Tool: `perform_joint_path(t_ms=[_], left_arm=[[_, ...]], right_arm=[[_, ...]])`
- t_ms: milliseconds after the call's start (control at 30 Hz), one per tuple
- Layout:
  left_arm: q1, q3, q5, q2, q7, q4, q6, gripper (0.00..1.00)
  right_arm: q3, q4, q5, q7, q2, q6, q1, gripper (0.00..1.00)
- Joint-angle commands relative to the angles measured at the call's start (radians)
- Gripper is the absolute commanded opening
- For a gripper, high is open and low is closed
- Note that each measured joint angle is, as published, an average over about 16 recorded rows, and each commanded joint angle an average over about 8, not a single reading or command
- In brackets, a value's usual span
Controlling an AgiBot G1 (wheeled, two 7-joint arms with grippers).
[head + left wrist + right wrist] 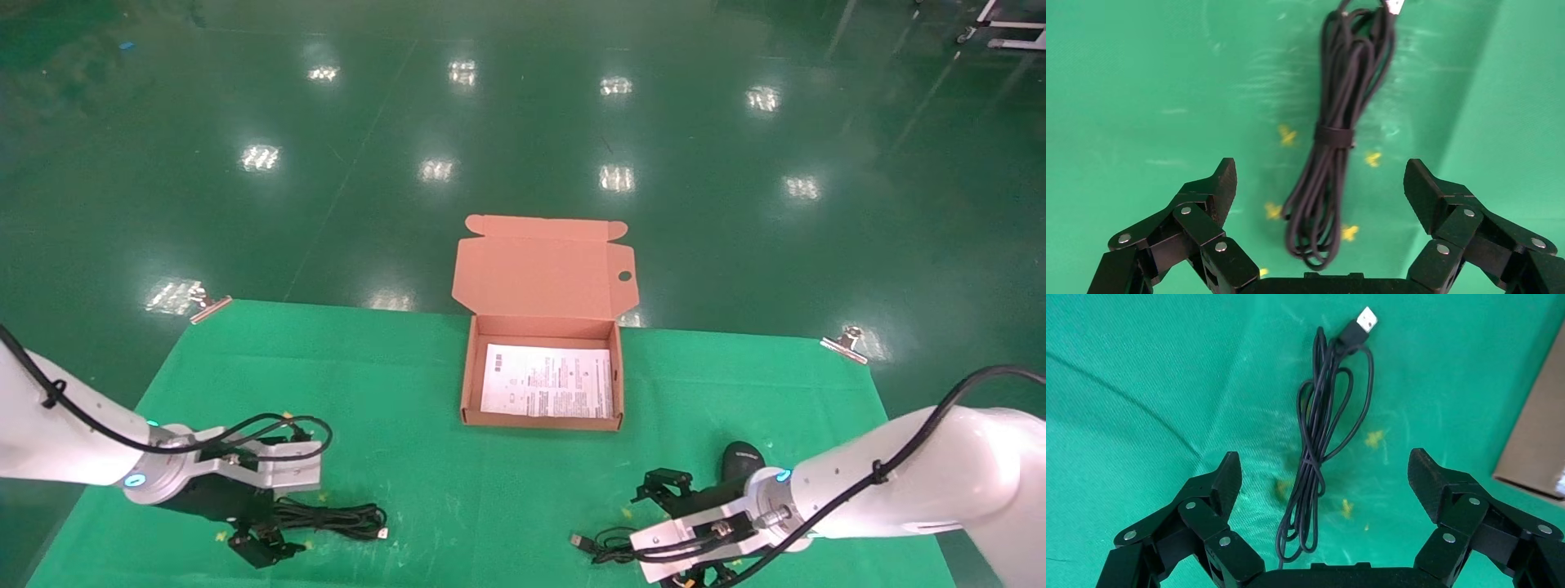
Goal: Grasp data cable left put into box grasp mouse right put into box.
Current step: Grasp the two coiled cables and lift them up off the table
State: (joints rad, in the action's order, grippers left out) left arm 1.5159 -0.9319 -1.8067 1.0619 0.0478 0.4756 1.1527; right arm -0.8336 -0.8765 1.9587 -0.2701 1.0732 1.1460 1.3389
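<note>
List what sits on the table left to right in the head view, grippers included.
left gripper → data cable → box → mouse cord's USB plug → right gripper → mouse

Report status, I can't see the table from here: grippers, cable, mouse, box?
Left gripper open over the cable, not touching. Right gripper open above the mouse cord; mouse beside that wrist. Box open, only a leaflet inside.

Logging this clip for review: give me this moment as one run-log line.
left hand: open over data cable | right hand: open over mouse cord | mouse: on table | box: open, leaflet only
</note>
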Motion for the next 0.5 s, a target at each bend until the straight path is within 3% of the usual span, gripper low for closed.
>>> perform_joint_path(t_ms=[33,233,300,500], left_arm=[[0.003,0.002,0.002,0.012,0.023,-0.036,-0.011,1.00],[0.008,0.013,0.020,0.032,0.079,-0.115,-0.034,0.99],[0.009,0.016,0.025,0.036,0.094,-0.135,-0.039,0.83],[0.012,0.021,0.032,0.045,0.120,-0.178,-0.049,0.09]], right_arm=[[-0.001,0.038,0.002,-0.011,0.016,-0.011,0.005,1.00],[-0.003,0.104,0.011,-0.042,0.037,-0.044,0.011,1.00],[-0.004,0.121,0.013,-0.051,0.043,-0.053,0.013,1.00],[-0.006,0.157,0.022,-0.062,0.055,-0.072,0.017,0.27]])
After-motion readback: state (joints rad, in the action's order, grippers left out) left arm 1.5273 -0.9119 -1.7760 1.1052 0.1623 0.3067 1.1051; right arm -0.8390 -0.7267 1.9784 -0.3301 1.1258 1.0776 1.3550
